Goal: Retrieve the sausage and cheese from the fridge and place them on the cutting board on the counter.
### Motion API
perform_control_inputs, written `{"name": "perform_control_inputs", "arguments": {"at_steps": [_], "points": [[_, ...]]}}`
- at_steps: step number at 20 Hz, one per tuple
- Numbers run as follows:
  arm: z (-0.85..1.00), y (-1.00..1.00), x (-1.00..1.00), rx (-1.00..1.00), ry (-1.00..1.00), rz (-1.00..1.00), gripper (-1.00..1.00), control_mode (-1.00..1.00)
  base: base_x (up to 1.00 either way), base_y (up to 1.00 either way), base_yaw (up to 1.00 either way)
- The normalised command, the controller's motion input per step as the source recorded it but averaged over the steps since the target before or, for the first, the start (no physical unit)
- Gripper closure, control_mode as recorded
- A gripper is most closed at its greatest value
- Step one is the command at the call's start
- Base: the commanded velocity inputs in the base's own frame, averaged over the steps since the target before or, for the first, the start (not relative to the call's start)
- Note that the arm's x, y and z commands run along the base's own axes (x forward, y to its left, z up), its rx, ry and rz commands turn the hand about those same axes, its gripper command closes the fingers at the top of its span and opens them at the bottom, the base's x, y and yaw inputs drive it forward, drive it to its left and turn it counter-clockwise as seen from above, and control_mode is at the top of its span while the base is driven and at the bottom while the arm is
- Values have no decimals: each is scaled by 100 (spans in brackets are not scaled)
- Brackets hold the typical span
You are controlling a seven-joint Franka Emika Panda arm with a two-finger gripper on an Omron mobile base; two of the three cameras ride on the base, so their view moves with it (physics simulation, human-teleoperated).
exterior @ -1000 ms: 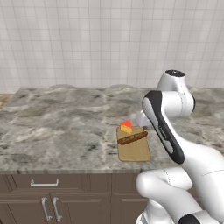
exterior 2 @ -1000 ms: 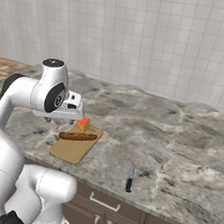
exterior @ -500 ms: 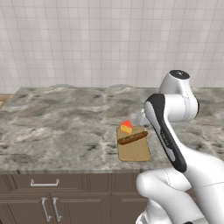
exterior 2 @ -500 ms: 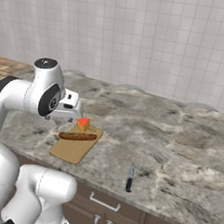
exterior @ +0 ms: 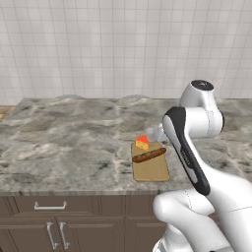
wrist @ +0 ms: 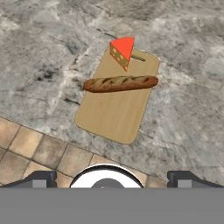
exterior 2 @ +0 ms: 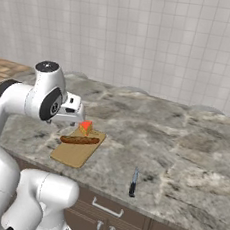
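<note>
Surface: the counter [exterior: 74,138] is seen as grey-brown veined marble, spanning the middle of both base views, with dark brown cabinet doors and silver handles below it along the bottom edge.
Cutting board: the cutting board [exterior: 152,171] is shown as a light tan wooden rectangle with rounded corners and a small slot at its far end; it lies flat on the surface near the front edge, right of centre in the left base view, left of centre in the right base view [exterior 2: 72,154], and at the centre of the hand view [wrist: 114,111].
Sausage: the sausage [wrist: 120,83] is seen as a slim brown-red link with darker grill marks, laid crosswise on the board with its ends reaching past both long sides; in the left base view [exterior: 149,155] it is placed at the board's upper half.
Cheese: the cheese [wrist: 122,50] is shown as a small yellow-orange wedge with a bright red rind face, set on the far end of the board, just beside the sausage; whether the two touch cannot be told. It is seen above the sausage in the left base view [exterior: 142,142] and in the right base view [exterior 2: 86,127].
Pincer: the pincer [wrist: 112,177] is held spread wide above the board's near end, with nothing between its dark tips.
Knife: a dark-handled knife [exterior 2: 134,183] is seen lying on the surface, lower centre of the right base view, well apart from the board.
</note>
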Motion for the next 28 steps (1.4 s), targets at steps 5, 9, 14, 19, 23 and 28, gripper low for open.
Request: {"name": "perform_control_inputs", "arguments": {"at_steps": [5, 9, 14, 19, 23, 28], "points": [[0, 0, 0, 0, 0, 0, -100, 100, -41, 0, 0], [0, 0, 0, 0, 0, 0, -100, 100, -86, -11, 8], [0, 0, 0, 0, 0, 0, -100, 100, -44, -16, 39], [0, 0, 0, 0, 0, 0, -100, 100, 0, -44, 71], [0, 0, 0, 0, 0, 0, -100, 100, -3, -56, 88], [0, 0, 0, 0, 0, 0, -100, 100, -12, -69, 85]]}}
